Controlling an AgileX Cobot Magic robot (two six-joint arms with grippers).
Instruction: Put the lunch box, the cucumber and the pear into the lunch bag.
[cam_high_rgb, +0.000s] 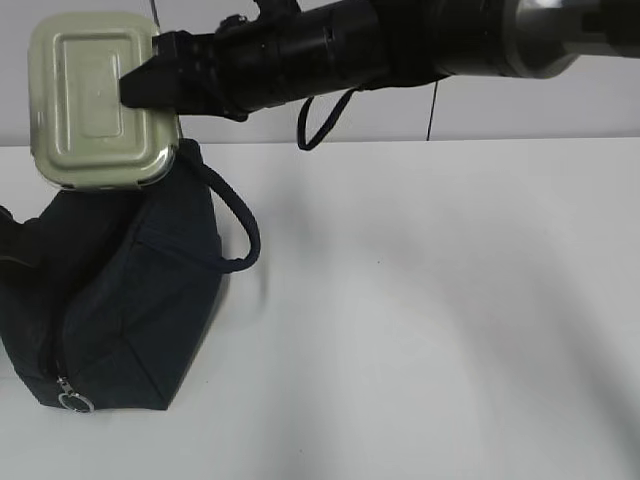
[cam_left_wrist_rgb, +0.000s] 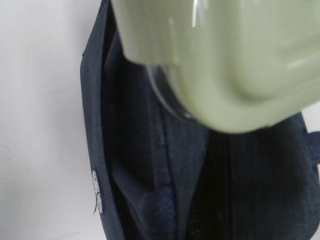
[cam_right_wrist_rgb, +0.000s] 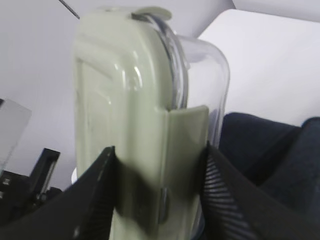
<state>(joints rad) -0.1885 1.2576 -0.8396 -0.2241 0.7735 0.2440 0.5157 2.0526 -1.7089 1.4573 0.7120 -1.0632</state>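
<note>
Reaching across from the right of the exterior view, the right arm holds the lunch box (cam_high_rgb: 95, 100) in the air above the lunch bag (cam_high_rgb: 120, 300), with the box's pale green lid turned toward the exterior camera and the box standing on its edge. The right gripper (cam_right_wrist_rgb: 157, 190) is closed on the lunch box: in the right wrist view its two black ribbed fingers (cam_right_wrist_rgb: 90, 195) press against opposite sides of the box, one on the lid face and one on the clear base side. The box's lower edge sits just above the bag's top. The lunch bag rests on the white table (cam_high_rgb: 430, 300) at the left, its looped handle (cam_high_rgb: 235, 225) hanging to the right and its silver ring pull (cam_high_rgb: 74, 402) near the bottom front corner. The left wrist view looks down on the box's lid and the bag's open top; the left gripper shows only in part, at the left edge of the exterior view, at the bag's rim.
</note>
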